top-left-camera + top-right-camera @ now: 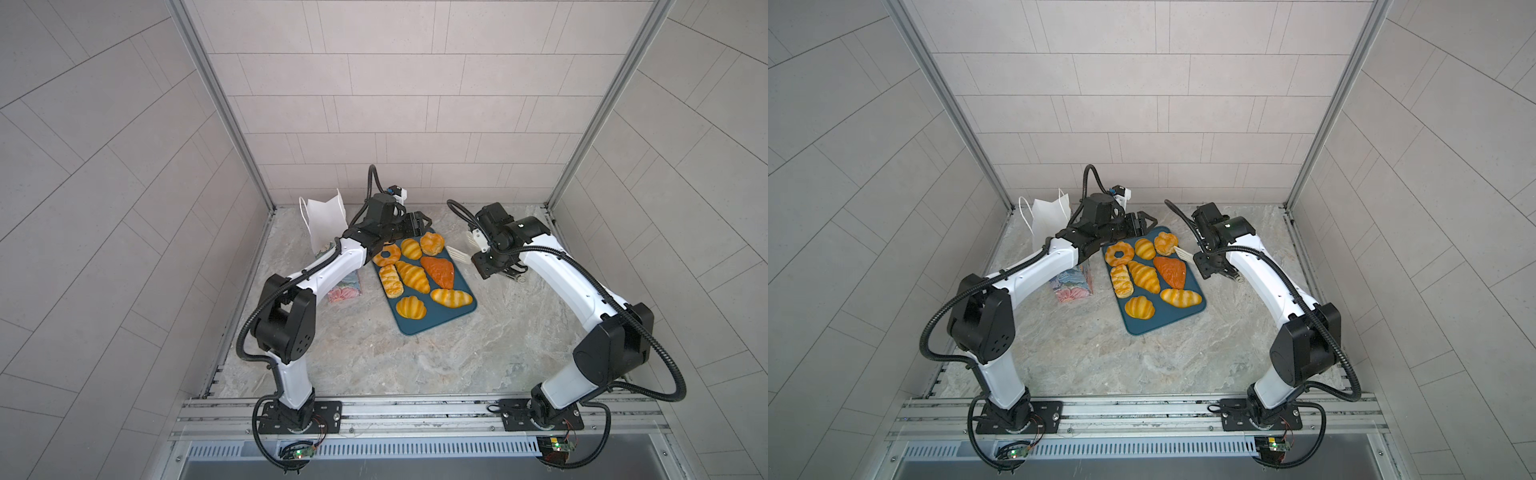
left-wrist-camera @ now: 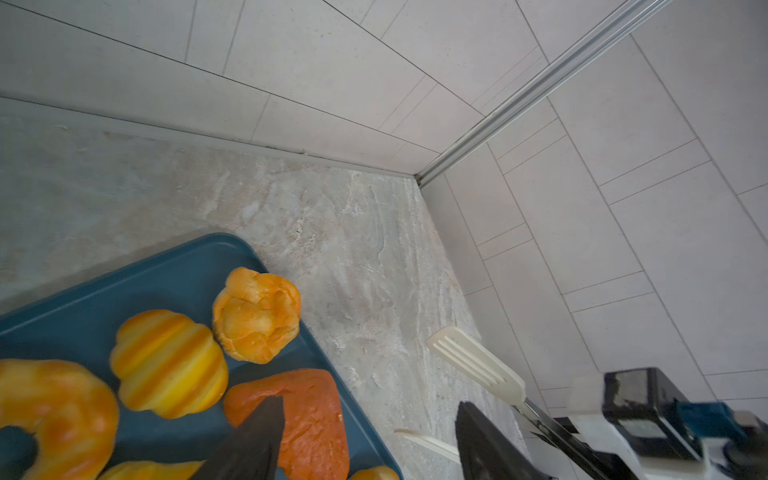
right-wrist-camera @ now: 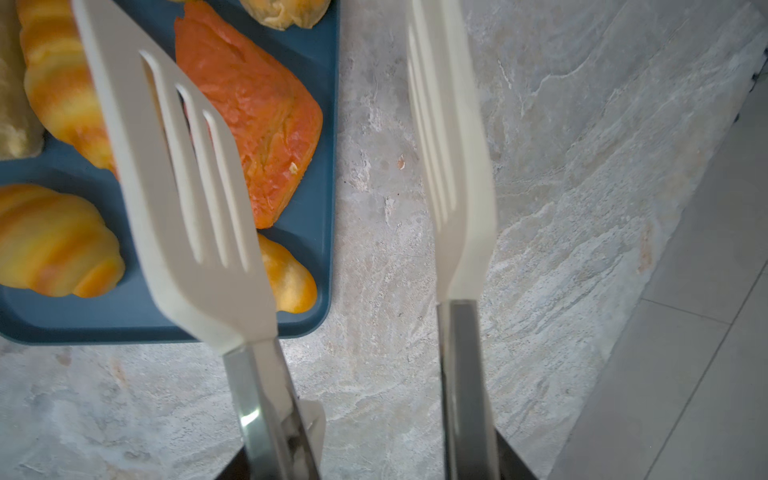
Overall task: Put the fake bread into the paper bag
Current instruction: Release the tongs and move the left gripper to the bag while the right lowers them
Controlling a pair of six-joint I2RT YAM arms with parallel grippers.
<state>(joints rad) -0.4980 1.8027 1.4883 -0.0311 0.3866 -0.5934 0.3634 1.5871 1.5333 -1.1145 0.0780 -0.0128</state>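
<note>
You have all eight pieces of fake bread [image 1: 412, 276] on the teal tray [image 1: 419, 328], which lies slantwise on the desk [image 1: 415, 365], around its middle and reaching toward the far edge. They are glossy and golden-yellow with darker orange stripes. At the tray's far end sit a ring [image 1: 386, 254], a striped round bun [image 1: 411, 248] and a puffy, cracked bun [image 1: 432, 243]. A long croissant lies in the middle with a plaited roll [image 1: 391, 281] on its left. The darker orange-brown wedge [image 1: 438, 271] lies along the tray's right edge. A shell-shaped bun [image 1: 410, 307] and a long striped roll [image 1: 451, 297] are nearest you.

The paper bag [image 1: 326, 220] is by the desk's far left corner, with nothing visible inside. You see its white inside and cord handles at the top and its pastel floral outside lower down. It seems to stand upright, though your left arm hides its middle.

Your left gripper [image 1: 422, 223] hangs over the tray's far end with its jaws apart and nothing between them. Your right gripper [image 1: 500, 270] clasps the white slotted tongs [image 3: 195, 208] by their metal arms. The blades are spread, one above the tray's right edge and one over bare desk.
</note>
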